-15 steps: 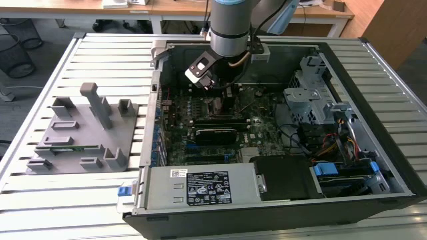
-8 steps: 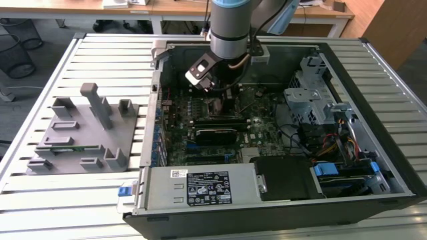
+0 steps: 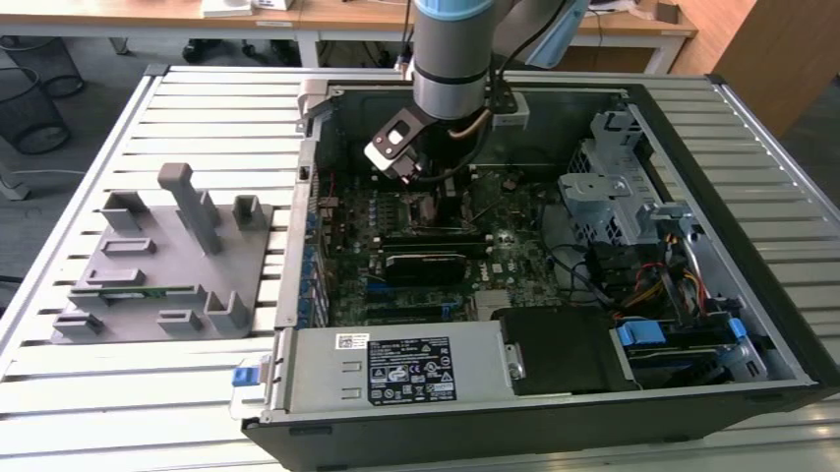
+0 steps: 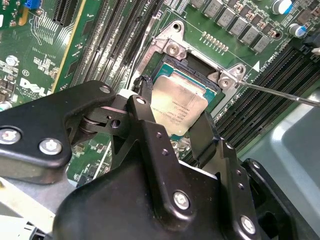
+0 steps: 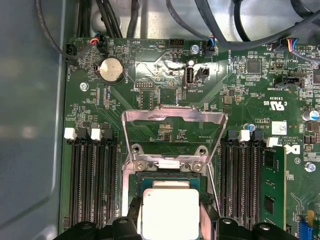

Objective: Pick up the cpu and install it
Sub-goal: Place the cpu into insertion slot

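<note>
Slatted table (image 3: 105, 393) carries an open computer case (image 3: 525, 433) in the exterior view, with a grey fixture (image 3: 157, 265) on the exterior view's left; the arm (image 3: 453, 49) hangs over the motherboard (image 3: 512, 256). In the second wrist view the jaws pinch the cpu (image 4: 177, 107) by opposite edges, over the socket (image 4: 190, 62). In the first wrist view a raised load plate (image 5: 172, 116) stands beyond it, and memory slots (image 5: 92, 185) flank it.

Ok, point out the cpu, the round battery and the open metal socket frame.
cpu (image 5: 170, 212), first wrist view, middle of its silvery top.
round battery (image 5: 112, 69), first wrist view, centre of its face.
metal socket frame (image 5: 172, 116), first wrist view, on its crossbar.
</note>
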